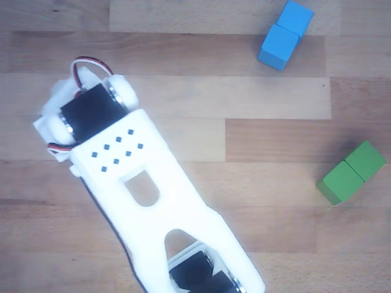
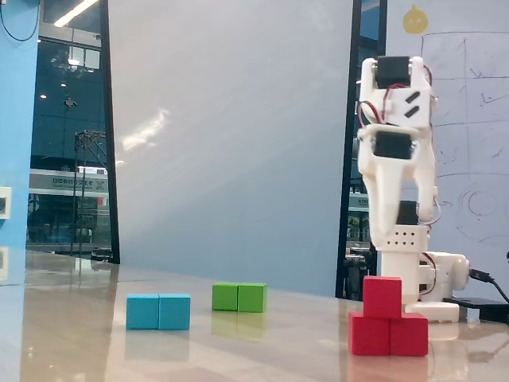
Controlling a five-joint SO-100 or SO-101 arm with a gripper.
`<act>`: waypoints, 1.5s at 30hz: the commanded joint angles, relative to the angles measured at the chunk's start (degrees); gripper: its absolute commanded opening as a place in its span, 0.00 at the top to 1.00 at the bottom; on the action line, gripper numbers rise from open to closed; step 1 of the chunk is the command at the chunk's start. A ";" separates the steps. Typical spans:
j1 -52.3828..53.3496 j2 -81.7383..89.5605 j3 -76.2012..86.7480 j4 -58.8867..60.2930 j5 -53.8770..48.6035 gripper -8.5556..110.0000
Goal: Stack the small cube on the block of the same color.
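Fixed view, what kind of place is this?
Probably an office or lab: a whiteboard with marker sketches behind the white robot arm, dark glass walls with ceiling-light reflections, and a glossy wooden table.

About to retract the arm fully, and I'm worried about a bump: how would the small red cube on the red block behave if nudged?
The small cube sits flat on the block, so it would likely slide rather than roll. It looks rigid and probably light. Its matte faces may grip somewhat.
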 commanded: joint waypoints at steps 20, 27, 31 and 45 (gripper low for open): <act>36.83 34.01 31.82 -16.70 0.53 0.74; 40.43 52.29 47.64 -12.57 0.09 0.74; 40.25 61.52 53.53 -12.74 0.70 0.74; 40.08 81.74 65.48 -12.13 0.79 0.94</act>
